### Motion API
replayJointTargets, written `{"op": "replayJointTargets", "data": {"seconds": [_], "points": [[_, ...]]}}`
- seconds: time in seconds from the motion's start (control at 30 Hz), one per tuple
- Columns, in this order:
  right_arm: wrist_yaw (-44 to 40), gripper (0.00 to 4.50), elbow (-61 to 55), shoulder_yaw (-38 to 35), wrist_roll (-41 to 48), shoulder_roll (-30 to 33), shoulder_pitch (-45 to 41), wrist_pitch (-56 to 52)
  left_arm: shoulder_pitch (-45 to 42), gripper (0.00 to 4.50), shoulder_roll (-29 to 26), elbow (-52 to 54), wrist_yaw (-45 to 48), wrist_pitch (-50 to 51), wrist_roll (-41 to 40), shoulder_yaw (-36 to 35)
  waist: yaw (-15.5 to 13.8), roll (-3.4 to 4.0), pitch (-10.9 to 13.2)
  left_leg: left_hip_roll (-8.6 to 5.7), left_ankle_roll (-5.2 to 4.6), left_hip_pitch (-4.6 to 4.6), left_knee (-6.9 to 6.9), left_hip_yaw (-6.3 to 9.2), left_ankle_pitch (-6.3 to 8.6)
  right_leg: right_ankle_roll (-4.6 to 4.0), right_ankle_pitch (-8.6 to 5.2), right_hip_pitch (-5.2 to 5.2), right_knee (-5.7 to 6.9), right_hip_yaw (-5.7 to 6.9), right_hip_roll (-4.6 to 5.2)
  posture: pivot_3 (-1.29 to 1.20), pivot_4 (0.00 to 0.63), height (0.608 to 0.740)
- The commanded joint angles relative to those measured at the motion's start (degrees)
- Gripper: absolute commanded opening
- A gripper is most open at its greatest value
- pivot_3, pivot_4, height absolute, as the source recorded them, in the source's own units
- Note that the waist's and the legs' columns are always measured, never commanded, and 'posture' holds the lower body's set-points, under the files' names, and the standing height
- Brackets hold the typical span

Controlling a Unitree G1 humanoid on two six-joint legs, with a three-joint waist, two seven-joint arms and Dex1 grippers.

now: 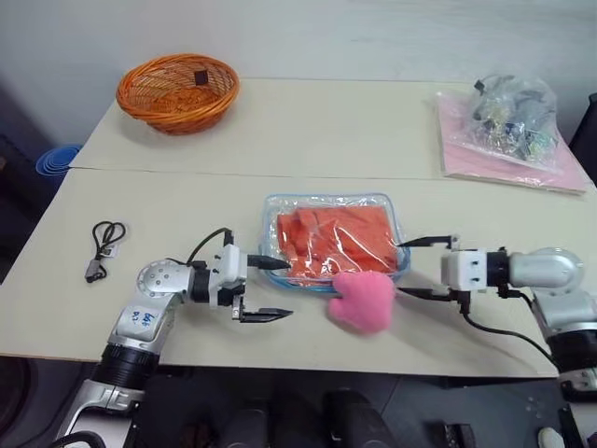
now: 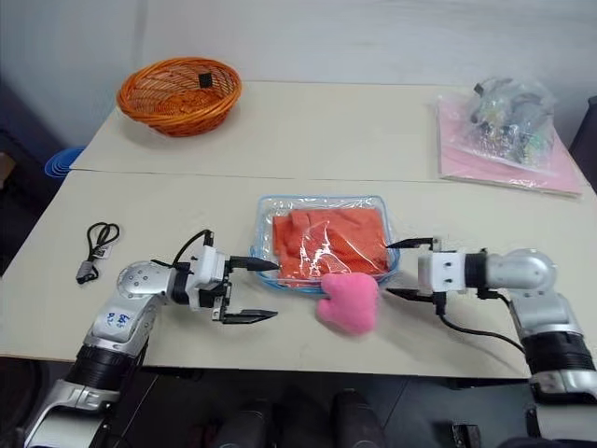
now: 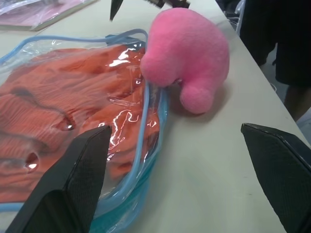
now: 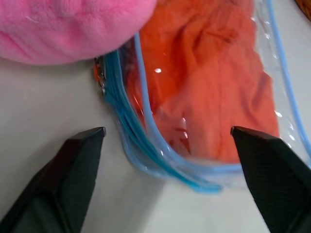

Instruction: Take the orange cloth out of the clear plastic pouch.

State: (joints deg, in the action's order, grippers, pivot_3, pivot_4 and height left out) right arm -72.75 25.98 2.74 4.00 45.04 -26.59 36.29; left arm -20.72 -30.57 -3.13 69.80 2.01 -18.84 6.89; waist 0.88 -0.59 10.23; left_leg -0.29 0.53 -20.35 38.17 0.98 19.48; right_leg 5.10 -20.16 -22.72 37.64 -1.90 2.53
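Now pouch (image 1: 331, 245) between both pincers.

The pink plush (image 1: 362, 300) covers the near edge of the clear plastic pouch (image 1: 328, 207), the small items in the clear bag (image 1: 513, 117) are too small to tell, and the blue object (image 1: 56, 161) beside the table (image 1: 308, 131) is partly hidden.

L gripper (image 1: 264, 288), jaws wide, sits at the left end of the clear plastic pouch w/ light-blue trim (image 1: 390, 207); one finger lies over that end, bare tabletop under the other. R gripper (image 1: 416, 268), jaws spread, faces the pouch's right end. Fuzzy pink plush (image 1: 362, 300) touches the pouch's near edge betw. the two grippers, blocking that side. Bare beige table (image 1: 308, 131) beyond the pouch.
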Motion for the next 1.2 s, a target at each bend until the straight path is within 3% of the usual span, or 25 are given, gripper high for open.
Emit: {"op": "replayJointTargets", "data": {"seconds": [0.03,0.3,0.57,0.77,0.93,1.2], "points": [[1.3,2.97,3.3,0.1,0.2,-0.2,-2.7,3.8,-0.7,4.5,-0.1,3.2,0.2,1.3,-1.3,0.2,0.0,0.0,0.0,0.0,0.0,0.0,0.02,0.0,0.0,0.0,0.0,0.0,0.0,0.0,0.01,0.0,0.15,0.74],[1.9,0.12,4.6,1.0,1.0,-0.3,-3.5,-0.1,-7.8,4.5,7.9,1.5,-0.5,1.7,1.8,7.8,-0.6,0.0,0.0,-0.01,0.0,-0.01,0.11,0.0,0.0,0.0,0.0,0.02,0.05,0.01,0.0,0.0,0.15,0.74],[3.9,0.03,0.6,1.6,0.5,-1.2,-2.1,-4.9,-16.9,4.5,18.5,-9.6,-4.4,-2.5,10.9,16.5,-0.7,0.0,0.0,-0.01,0.01,-0.03,0.23,-0.02,-0.01,0.0,0.0,0.02,0.12,-0.01,-0.06,0.0,0.15,0.74],[4.8,0.03,-3.0,2.0,0.7,-1.8,-0.8,-8.2,-20.3,4.5,22.8,-17.6,-8.3,-7.6,17.9,20.0,-0.6,0.01,0.0,0.0,0.02,-0.01,0.24,-0.03,-0.01,0.0,0.0,0.01,0.14,-0.04,-0.09,0.0,0.15,0.74],[5.6,0.0,-5.3,1.9,0.8,-2.0,0.4,-10.4,-21.6,3.25,22.9,-21.2,-11.3,-12.8,23.3,21.7,-0.8,0.0,0.0,0.0,0.02,-0.02,0.27,-0.03,-0.01,0.0,0.0,0.01,0.15,-0.04,-0.07,0.0,0.15,0.74],[6.6,0.0,-6.3,0.9,1.3,-1.6,1.4,-12.2,-19.1,0.93,19.8,-16.8,-8.9,-12.2,20.7,19.5,-0.7,0.01,0.0,-0.01,0.02,-0.02,0.28,-0.02,-0.01,0.0,0.0,0.02,0.15,-0.04,-0.06,0.0,0.15,0.74]]}}
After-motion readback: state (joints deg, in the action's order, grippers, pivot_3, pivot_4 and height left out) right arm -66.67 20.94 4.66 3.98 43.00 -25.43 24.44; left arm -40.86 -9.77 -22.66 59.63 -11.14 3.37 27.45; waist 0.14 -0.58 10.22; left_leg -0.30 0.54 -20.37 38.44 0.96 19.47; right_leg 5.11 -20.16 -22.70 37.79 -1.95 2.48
